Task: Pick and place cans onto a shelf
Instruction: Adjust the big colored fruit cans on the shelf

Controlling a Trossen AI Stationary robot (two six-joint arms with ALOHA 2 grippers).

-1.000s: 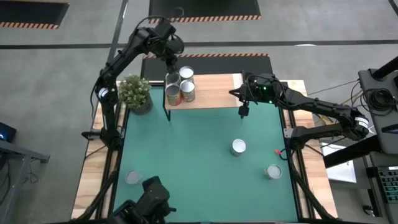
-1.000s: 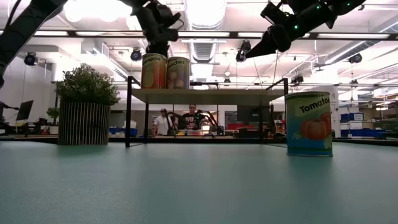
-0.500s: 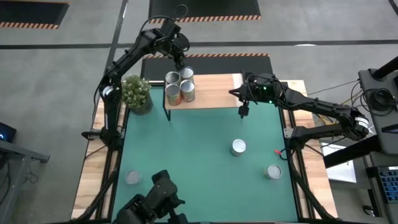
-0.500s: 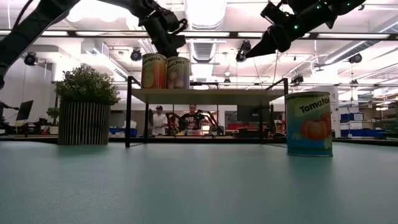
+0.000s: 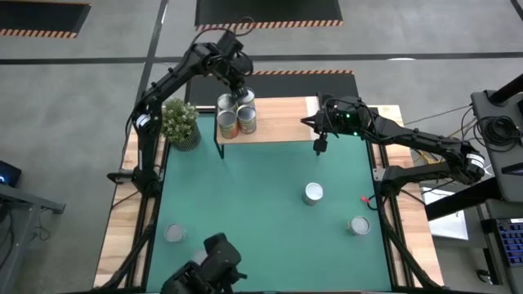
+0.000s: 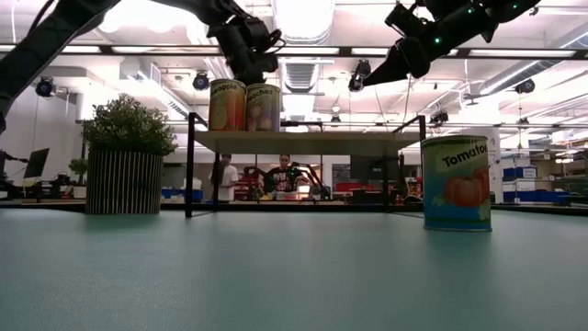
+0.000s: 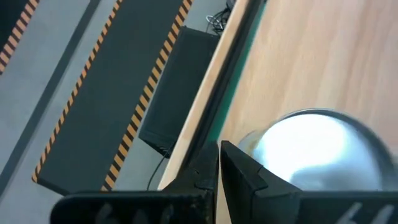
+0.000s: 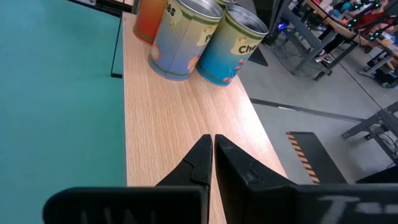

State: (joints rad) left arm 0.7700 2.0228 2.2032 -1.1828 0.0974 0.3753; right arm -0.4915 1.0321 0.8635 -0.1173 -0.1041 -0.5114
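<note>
L claw (image 5: 238, 84) pressed together, empty, hovering just above the cans (image 5: 237, 114) clustered at the left end of the shelf (image 5: 282, 121). R claw (image 5: 317, 148) also pressed together, empty, near the shelf's right front edge. Four more cans on the green tabletop (image 5: 253, 204): (image 5: 314, 193), (image 5: 359, 225), (image 5: 174, 233). Potted plant (image 5: 179, 122) beside the shelf.

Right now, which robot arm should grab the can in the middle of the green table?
Probably the right gripper: shut and empty, it hangs nearer that can. The left gripper sits over the shelf.
</note>
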